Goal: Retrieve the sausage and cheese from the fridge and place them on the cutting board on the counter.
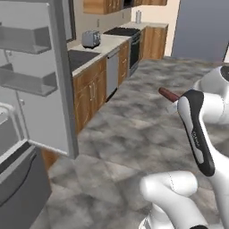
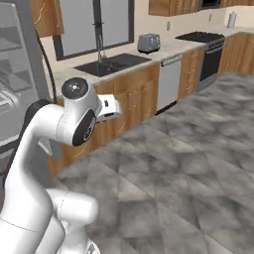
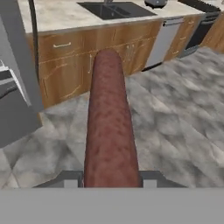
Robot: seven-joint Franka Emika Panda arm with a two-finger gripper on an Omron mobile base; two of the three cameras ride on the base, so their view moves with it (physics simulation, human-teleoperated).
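My gripper is shut on the sausage, a long reddish-brown rod that sticks out ahead of the fingers over the grey floor. In the left base view the sausage's far end pokes out to the left from behind my forearm. The white hand hangs in front of the lower cabinets. The fridge stands open at the left, its door shelves facing me; it is also at the left edge as the fridge and the fridge. The counter runs beyond the sausage. The cheese and the cutting board are out of view.
A dark sink is set in the counter, with a toaster behind it. Further along are a dishwasher and a black stove. Grey tiled floor spreads open to the right.
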